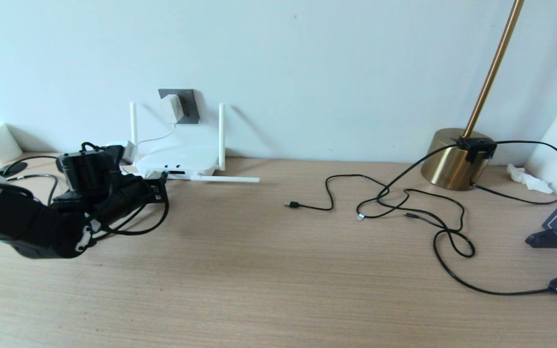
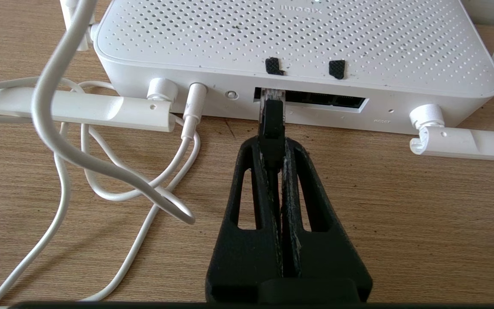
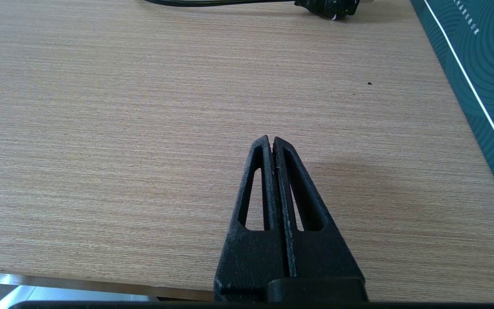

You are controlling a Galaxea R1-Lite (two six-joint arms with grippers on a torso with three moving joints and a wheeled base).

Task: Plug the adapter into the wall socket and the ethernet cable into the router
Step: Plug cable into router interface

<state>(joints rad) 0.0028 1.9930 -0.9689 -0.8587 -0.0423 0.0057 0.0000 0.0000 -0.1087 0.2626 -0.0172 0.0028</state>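
my left gripper (image 2: 272, 148) is pinching the ethernet cable (image 2: 271, 124), clear plug at the router (image 2: 294, 47) port; right gripper (image 3: 271, 143) closed empty over the desk (image 3: 101, 128)

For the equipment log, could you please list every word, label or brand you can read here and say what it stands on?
"xiaomi": pale raised brand, seen upside down, on the perforated top of the flat white plastic router.
"RESET": tiny grey label on the router's port edge, beside the dark ports.
Another faint label under the small round button there is too blurred to read.
Nothing else carries legible text.

Left gripper (image 2: 272, 148) fingers pinch the ethernet cable (image 2: 271, 124), plug at the router (image 2: 294, 47) port.
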